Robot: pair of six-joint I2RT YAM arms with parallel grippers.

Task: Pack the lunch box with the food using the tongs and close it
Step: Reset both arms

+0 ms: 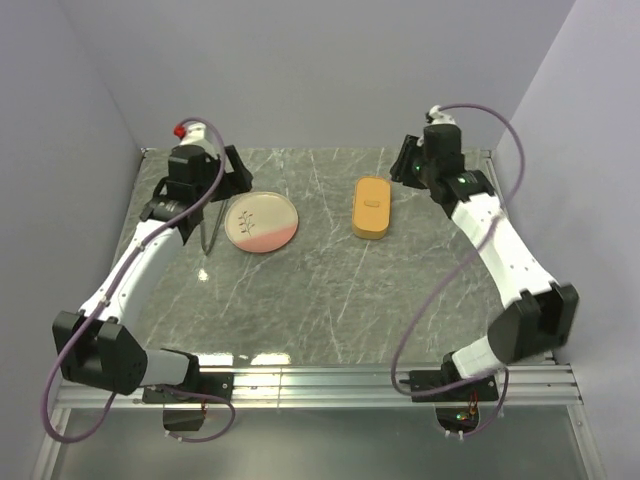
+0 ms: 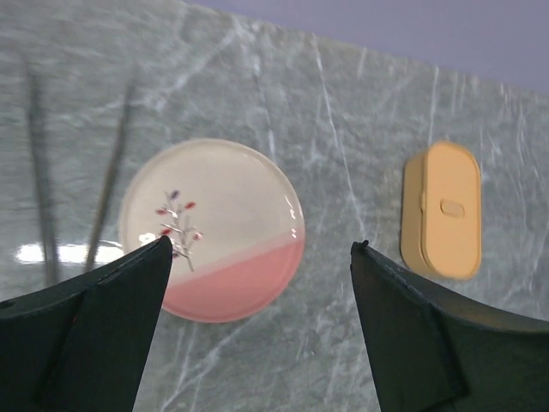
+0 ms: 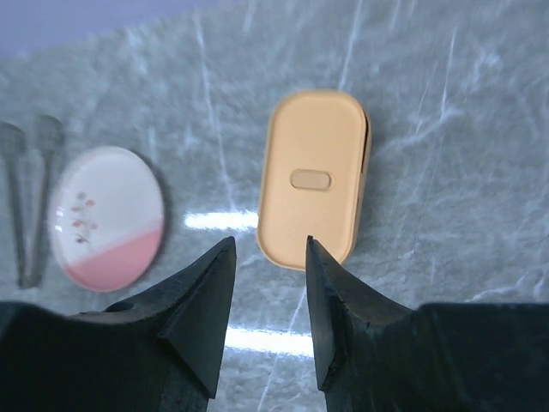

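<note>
The orange-tan lunch box (image 1: pixel 372 207) lies on the table's far middle with its flat lid on; it also shows as lunch box (image 2: pixel 446 210) and lunch box (image 3: pixel 313 176). The slim dark tongs (image 1: pixel 210 235) lie on the table just left of the plate, blurred as tongs (image 2: pixel 107 180) and tongs (image 3: pixel 26 206). No food shows in any view. My left gripper (image 2: pixel 262 243) hangs open above the plate's near edge, nothing between its fingers. My right gripper (image 3: pixel 270 240) is raised, open and empty, with the box's near end in line with its jaws.
A round cream-and-pink plate (image 1: pixel 262 222) with a small twig pattern lies bare left of the box, seen as plate (image 2: pixel 210 227) and plate (image 3: pixel 107 219). Grey walls close the table on the left, back and right.
</note>
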